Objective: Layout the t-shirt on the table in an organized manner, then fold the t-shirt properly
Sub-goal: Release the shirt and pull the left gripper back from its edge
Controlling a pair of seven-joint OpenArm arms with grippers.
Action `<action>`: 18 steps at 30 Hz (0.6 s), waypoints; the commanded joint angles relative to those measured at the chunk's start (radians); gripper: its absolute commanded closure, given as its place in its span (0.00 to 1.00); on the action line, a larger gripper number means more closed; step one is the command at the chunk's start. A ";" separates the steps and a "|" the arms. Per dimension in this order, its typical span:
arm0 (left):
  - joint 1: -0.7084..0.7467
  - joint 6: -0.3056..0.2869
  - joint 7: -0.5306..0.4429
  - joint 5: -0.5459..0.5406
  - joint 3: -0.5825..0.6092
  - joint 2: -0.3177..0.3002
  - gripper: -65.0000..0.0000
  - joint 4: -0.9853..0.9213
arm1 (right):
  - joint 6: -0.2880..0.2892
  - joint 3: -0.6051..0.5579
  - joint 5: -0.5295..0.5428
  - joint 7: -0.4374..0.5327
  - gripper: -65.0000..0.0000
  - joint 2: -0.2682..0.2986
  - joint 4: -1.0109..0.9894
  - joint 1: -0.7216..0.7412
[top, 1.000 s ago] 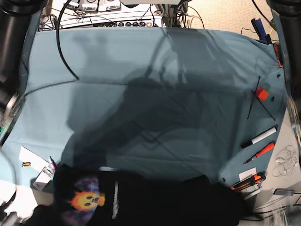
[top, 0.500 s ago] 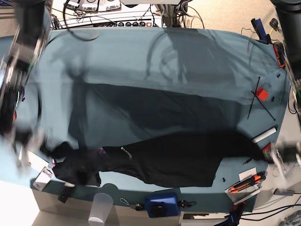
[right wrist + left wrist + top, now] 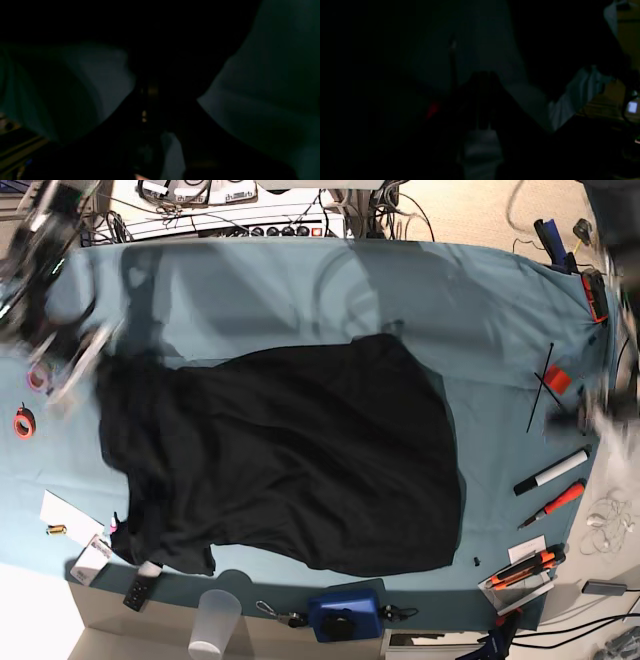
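In the left wrist view almost all is dark; the left pincer (image 3: pixel 482 100) shows only as a dim shape in the middle, and its jaws are together, though I cannot tell if any cloth is between them. Behind it a pale strip of the table (image 3: pixel 572 105) runs to the right, and black cloth of the t-shirt (image 3: pixel 545 155) fills the upper right part. In the right wrist view the picture is dark also; the right pincer (image 3: pixel 150 105) is a faint shape in the centre, and I cannot tell whether its jaws are apart or together. The table (image 3: pixel 262 100) shows grey-green on both sides, with the black t-shirt (image 3: pixel 100 150) at the top. In the base view the t-shirt (image 3: pixel 290 460) lies spread on the table (image 3: pixel 300 290), plain black side up, covering the middle and the left part, with its lower edge near the front edge of the table. A blurred arm (image 3: pixel 45 270) is at the upper left, near the corner of the shirt, and another blurred arm (image 3: pixel 605 395) is at the right edge, apart from the shirt. Markers (image 3: pixel 550 472) lie on the right side, a cup (image 3: pixel 212 622) and a blue box (image 3: pixel 345 615) stand at the front.
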 commanded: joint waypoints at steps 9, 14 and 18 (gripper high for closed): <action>0.102 -0.045 -0.006 -0.145 -0.011 -0.008 1.00 0.016 | 0.022 0.007 0.007 0.017 1.00 -0.083 0.032 -0.106; 0.101 -0.043 -0.006 -0.223 -0.011 0.065 1.00 0.070 | 0.022 0.007 -0.008 0.017 1.00 -0.085 0.031 -0.108; 0.108 -0.043 -0.006 -0.223 -0.011 0.149 1.00 0.175 | 0.021 0.007 -0.080 0.034 1.00 -0.085 0.031 -0.108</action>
